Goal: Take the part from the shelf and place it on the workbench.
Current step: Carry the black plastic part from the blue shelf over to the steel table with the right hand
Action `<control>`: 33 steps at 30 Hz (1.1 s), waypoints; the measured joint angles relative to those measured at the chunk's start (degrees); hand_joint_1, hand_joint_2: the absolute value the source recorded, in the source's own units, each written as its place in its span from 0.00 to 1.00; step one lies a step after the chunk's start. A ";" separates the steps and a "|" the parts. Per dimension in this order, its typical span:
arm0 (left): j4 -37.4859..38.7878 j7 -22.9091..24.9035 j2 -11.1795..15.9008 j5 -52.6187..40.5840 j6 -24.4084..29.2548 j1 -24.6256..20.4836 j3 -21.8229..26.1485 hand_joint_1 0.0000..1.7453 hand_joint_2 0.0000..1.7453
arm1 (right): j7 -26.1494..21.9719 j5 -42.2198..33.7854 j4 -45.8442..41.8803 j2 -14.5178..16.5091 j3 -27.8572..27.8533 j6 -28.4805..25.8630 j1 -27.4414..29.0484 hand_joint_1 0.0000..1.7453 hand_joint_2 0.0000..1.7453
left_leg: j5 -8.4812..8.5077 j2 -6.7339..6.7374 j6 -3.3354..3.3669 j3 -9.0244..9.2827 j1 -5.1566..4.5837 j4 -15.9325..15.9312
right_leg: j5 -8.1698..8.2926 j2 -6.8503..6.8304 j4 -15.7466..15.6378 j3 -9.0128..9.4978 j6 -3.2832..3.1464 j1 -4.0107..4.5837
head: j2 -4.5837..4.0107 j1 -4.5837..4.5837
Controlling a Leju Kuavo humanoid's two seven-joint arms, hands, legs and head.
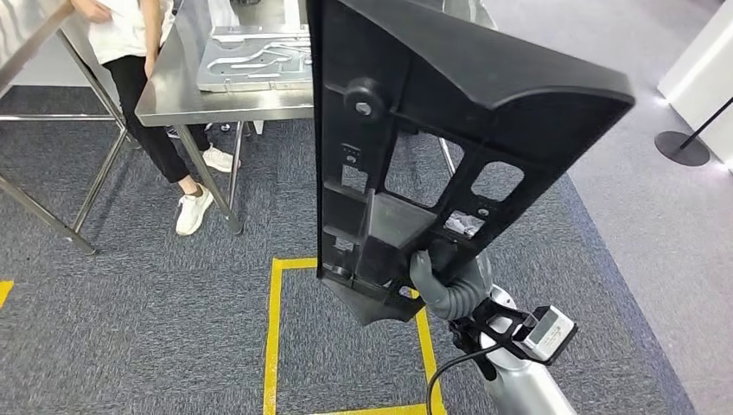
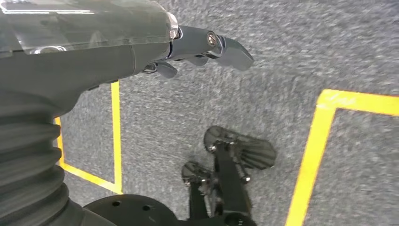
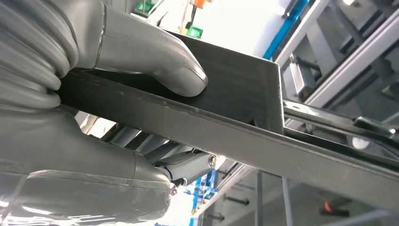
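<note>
The big black part (image 1: 415,130) fills the middle of the head view, held upright and tilted, its ribbed, cut-out face toward the camera, high above the grey carpet (image 1: 156,328) and its yellow floor tape (image 1: 275,346). The right arm comes up from below, and the right hand (image 1: 445,290) grips the part at its lower end; the wrist view shows the thumb (image 3: 155,61) pressed on one face, fingers wrapped under the other. Beyond stands the steel bench (image 1: 173,99) carrying a silver tray (image 1: 255,59), a person (image 1: 138,52) beside it. The left hand (image 2: 202,49) hangs over the carpet, fingers loosely extended, holding nothing.
</note>
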 joint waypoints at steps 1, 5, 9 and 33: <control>0.00 -0.04 -0.03 0.01 -0.03 -0.07 0.07 0.00 1.00 | -0.08 0.65 -0.15 0.00 0.15 -0.39 -0.18 1.00 1.00 | -0.17 -0.03 0.27 0.52 0.04 -0.11 | -0.67 -0.15 2.11 -1.04 0.35 -0.14 | 0.00 0.00; 0.00 -0.09 -0.02 0.01 -0.22 -0.01 0.32 0.00 1.00 | -0.19 3.26 -1.83 -0.01 0.64 -1.96 0.00 1.00 1.00 | -1.59 -0.05 0.58 1.88 0.06 -0.23 | -5.56 -0.43 14.45 -9.76 1.22 -0.82 | 0.00 0.00; 0.00 -0.10 -0.13 -0.04 -0.49 0.09 0.45 0.00 1.00 | -0.02 5.31 -4.96 -0.01 1.58 -1.82 0.08 1.00 1.00 | -3.71 -0.20 0.09 4.63 0.09 -0.26 | 1.26 -0.78 5.90 -9.51 1.00 -1.09 | 0.00 0.01; 0.00 -0.24 -0.85 0.12 0.49 -0.17 0.92 0.00 1.00 | -0.25 -1.35 -5.54 -2.81 6.86 0.49 -4.56 1.00 1.00 | -1.30 -0.41 0.68 1.93 -0.13 -0.25 | -2.05 -0.33 7.11 -4.22 0.81 -0.34 | 0.00 -0.05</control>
